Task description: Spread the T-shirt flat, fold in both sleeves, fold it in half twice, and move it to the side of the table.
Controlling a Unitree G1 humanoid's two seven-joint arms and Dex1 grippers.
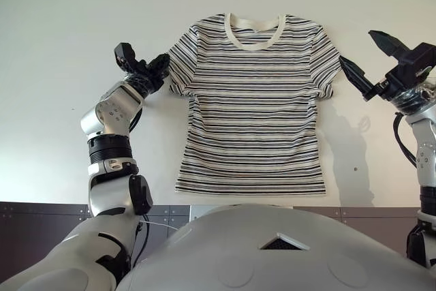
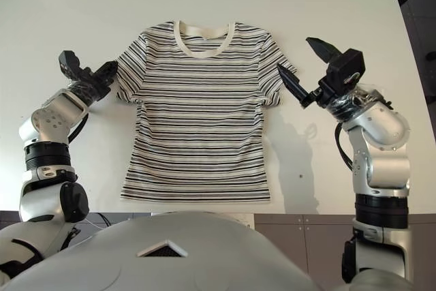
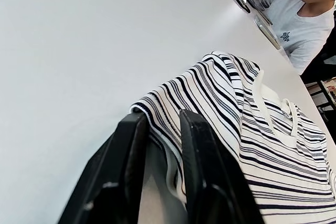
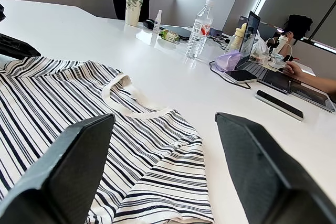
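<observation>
The striped T-shirt (image 1: 253, 107) lies spread flat on the white table (image 1: 61, 25), collar away from me and both short sleeves out to the sides. My left gripper (image 1: 145, 57) rests at the outer edge of the left sleeve (image 3: 173, 103). It is open by a narrow gap, with the sleeve hem at its fingertips. My right gripper (image 2: 293, 52) hovers just off the right sleeve (image 2: 276, 76), wide open and holding nothing. In the right wrist view the collar (image 4: 123, 98) lies beyond the two fingers (image 4: 79, 161).
Far across the table stand a water bottle (image 4: 199, 22), a cup (image 4: 134, 8), a laptop (image 4: 252, 35) and a phone (image 4: 279, 104). Bare table surrounds the shirt on both sides. The table's near edge (image 1: 354, 206) runs just below the shirt's hem.
</observation>
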